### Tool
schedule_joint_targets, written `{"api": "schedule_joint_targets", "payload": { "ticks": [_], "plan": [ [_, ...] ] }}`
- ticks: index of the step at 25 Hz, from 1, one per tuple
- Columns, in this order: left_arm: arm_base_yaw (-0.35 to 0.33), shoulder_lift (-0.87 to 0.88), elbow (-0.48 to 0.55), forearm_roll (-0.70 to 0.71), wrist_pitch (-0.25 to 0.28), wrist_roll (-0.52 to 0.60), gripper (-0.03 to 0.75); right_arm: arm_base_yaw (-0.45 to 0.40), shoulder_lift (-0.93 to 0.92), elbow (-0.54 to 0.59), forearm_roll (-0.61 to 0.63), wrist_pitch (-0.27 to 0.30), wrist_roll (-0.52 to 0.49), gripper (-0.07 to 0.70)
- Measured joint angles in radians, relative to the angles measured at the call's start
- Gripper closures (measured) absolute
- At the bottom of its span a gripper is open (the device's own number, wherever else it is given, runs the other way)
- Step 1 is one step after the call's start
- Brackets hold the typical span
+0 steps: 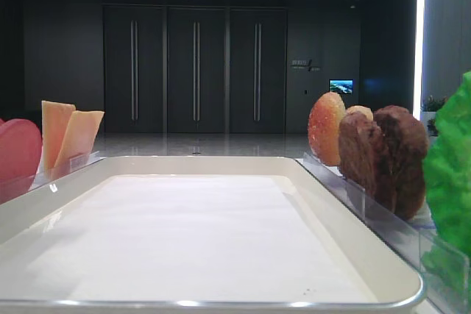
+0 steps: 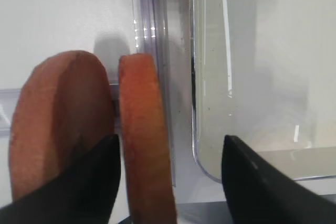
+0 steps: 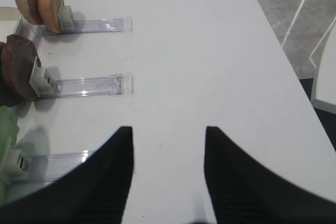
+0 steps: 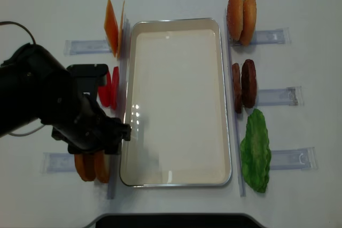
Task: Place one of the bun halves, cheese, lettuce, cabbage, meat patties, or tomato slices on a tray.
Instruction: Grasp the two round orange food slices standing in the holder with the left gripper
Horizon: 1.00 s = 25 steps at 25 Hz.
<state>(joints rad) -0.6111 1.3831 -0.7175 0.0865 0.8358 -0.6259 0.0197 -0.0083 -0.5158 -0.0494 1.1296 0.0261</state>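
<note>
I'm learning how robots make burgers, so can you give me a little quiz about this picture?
1. True or false: there is already food lying in the tray.
2. Which food is the left gripper hanging over? A) lettuce B) the orange-brown discs C) meat patties
3. Fill in the word: the right gripper is over bare table and its jaws are ____.

Key: 1 false, the tray holds nothing. 2 B. 3 open.
</note>
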Motion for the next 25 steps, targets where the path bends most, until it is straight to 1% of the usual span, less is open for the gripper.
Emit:
{"api": "schedule_joint_targets", "payload": {
  "ticks": [2, 3, 5, 8, 9, 10, 18, 20, 22, 25],
  "plan": [
    [0.0, 0.0, 0.0, -0.003, 0.0, 0.001, 0.275, 0.0, 0.0, 0.0, 0.0, 0.0, 0.0, 0.325],
    [0.0, 0.0, 0.0, -0.003, 0.0, 0.002, 0.301, 0.0, 0.0, 0.0, 0.0, 0.0, 0.0, 0.325],
    [0.0, 0.0, 0.0, -0.005, 0.0, 0.003, 0.372, 0.0, 0.0, 0.0, 0.0, 0.0, 0.0, 0.325],
    [0.0, 0.0, 0.0, -0.012, 0.008, 0.003, 0.527, 0.0, 0.0, 0.0, 0.0, 0.0, 0.0, 0.325],
    [0.0, 0.0, 0.0, -0.007, 0.015, 0.003, 0.567, 0.0, 0.0, 0.0, 0.0, 0.0, 0.0, 0.325],
    [0.0, 0.0, 0.0, -0.006, 0.017, 0.003, 0.591, 0.0, 0.0, 0.0, 0.0, 0.0, 0.0, 0.325],
    [0.0, 0.0, 0.0, -0.017, 0.02, 0.006, 0.591, 0.0, 0.0, 0.0, 0.0, 0.0, 0.0, 0.325],
    [0.0, 0.0, -0.002, -0.019, 0.028, 0.014, 0.591, 0.0, 0.0, 0.0, 0.0, 0.0, 0.0, 0.325],
    [0.0, -0.002, -0.016, -0.027, 0.05, 0.016, 0.591, 0.0, 0.0, 0.0, 0.0, 0.0, 0.0, 0.325],
    [0.0, -0.017, -0.054, -0.038, 0.101, 0.023, 0.591, 0.0, 0.0, 0.0, 0.0, 0.0, 0.0, 0.325]
  ]
}}
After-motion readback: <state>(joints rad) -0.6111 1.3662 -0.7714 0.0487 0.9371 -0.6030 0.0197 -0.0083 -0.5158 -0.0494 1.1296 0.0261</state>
